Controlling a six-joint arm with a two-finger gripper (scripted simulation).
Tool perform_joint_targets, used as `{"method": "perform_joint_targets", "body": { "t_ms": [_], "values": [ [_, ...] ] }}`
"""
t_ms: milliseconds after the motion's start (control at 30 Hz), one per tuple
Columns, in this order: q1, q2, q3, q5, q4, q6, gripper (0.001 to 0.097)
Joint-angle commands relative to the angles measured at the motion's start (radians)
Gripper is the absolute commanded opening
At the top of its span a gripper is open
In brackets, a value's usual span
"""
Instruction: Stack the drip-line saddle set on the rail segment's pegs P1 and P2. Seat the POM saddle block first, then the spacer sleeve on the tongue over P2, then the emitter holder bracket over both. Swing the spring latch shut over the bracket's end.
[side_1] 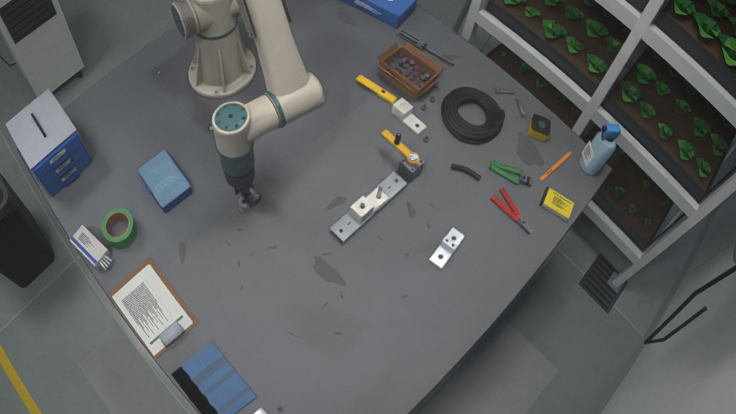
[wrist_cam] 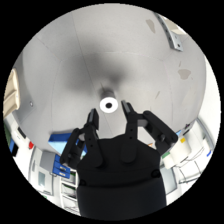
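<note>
My gripper (side_1: pixel 249 197) (wrist_cam: pixel 109 111) is open and empty, hanging just above the white spacer sleeve (wrist_cam: pixel 108 104) (side_1: pixel 244 205), which stands upright on the table left of centre. To the right lies the metal rail segment (side_1: pixel 371 205) (wrist_cam: pixel 172 34), with the cream POM saddle block (side_1: pixel 363 207) sitting on it over one peg and the other peg (side_1: pixel 379 192) standing bare beside it. The yellow spring latch (side_1: pixel 399 145) at the rail's far end is swung away from the rail. The silver emitter holder bracket (side_1: pixel 447 247) lies flat on the table to the right of the rail.
A blue box (side_1: pixel 164 180) lies just left of my gripper, with a green tape roll (side_1: pixel 119 227) and a clipboard (side_1: pixel 152 306) nearer the table's left edge. A hose coil (side_1: pixel 472 114), a brown parts tray (side_1: pixel 409 69) and pliers (side_1: pixel 510 207) lie beyond the rail.
</note>
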Motion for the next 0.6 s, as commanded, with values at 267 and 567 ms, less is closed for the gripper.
{"method": "perform_joint_targets", "body": {
  "t_ms": [267, 567],
  "values": [
    [0.0, 0.013, 0.0, 0.017, 0.001, 0.0, 0.055],
    [0.0, 0.03, -0.002, 0.035, 0.001, 0.0, 0.055]
  ]
}}
